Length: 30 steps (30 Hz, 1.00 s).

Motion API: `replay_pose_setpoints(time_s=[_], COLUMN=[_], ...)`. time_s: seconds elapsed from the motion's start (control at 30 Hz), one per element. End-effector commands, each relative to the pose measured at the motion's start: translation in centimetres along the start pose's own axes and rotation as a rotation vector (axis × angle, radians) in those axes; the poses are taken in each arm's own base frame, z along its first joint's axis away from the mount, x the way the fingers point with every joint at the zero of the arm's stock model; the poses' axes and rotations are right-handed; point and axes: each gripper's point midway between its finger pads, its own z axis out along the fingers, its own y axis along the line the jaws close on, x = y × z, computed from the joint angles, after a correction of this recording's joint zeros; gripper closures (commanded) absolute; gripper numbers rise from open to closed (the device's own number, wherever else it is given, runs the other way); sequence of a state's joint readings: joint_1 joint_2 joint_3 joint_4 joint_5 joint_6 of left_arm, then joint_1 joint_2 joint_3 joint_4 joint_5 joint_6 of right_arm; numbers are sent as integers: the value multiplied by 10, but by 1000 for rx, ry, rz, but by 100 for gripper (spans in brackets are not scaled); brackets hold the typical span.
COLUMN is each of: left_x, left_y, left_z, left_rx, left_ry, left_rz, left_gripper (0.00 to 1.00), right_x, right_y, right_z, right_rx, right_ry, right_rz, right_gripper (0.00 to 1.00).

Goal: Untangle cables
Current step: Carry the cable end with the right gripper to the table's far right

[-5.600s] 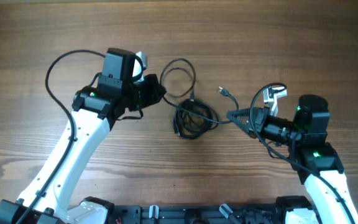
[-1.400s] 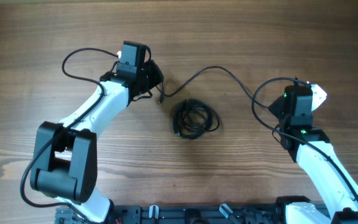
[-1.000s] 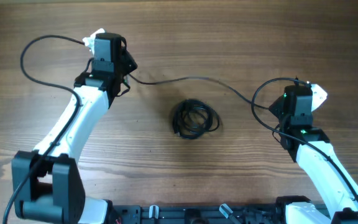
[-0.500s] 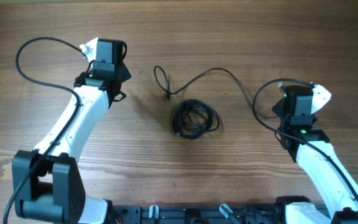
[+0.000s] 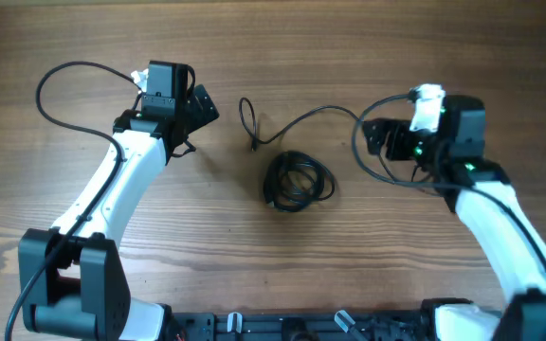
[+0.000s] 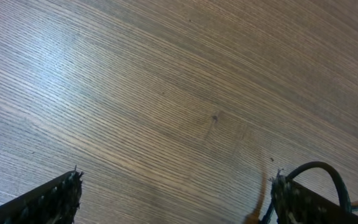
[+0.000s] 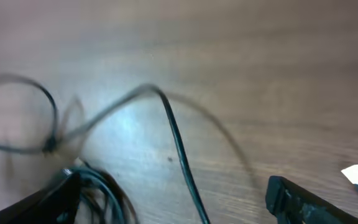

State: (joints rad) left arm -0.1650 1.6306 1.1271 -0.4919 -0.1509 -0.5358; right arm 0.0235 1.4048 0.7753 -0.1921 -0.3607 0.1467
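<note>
From where I stand, the left tool hangs spread wide over bare counter, pinching nothing, and its wrist view shows only wood grain between its fingers. Off to its right the loose strand starts with a small hooked loop and a plug end, well apart from that tool. It then runs on rightward in a shallow arch, so its long axis lies across the counter from one tool toward the other. Below the strand, on the robot's side of both tools, sits the coiled knot, apart from the strand as far as I can tell. The right tool is also spread and empty, pointing leftward, with the strand's far end just beside it. I judge the right tool the nearer to both cables, so the next reach favours that arm.
</note>
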Motion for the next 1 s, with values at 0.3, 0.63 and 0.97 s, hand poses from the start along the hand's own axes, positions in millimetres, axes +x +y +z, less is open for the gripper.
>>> replay_pose_setpoints(time_s=[0.3,0.63,0.97], left_x=[0,0,0], left_y=[-1,-1,-1], left_z=[2,2,2], left_rx=[8,8,8], left_ry=[8,8,8], left_rz=[-5,-5,-5], left_gripper=[0,0,0], right_x=[-20,6,-70], right_y=[3,-12,16], right_z=[66,102,97], right_rx=[121,114,95], right_ry=[401,466,245], right_rz=[-366,-346,-188], right_gripper=[6,46,96])
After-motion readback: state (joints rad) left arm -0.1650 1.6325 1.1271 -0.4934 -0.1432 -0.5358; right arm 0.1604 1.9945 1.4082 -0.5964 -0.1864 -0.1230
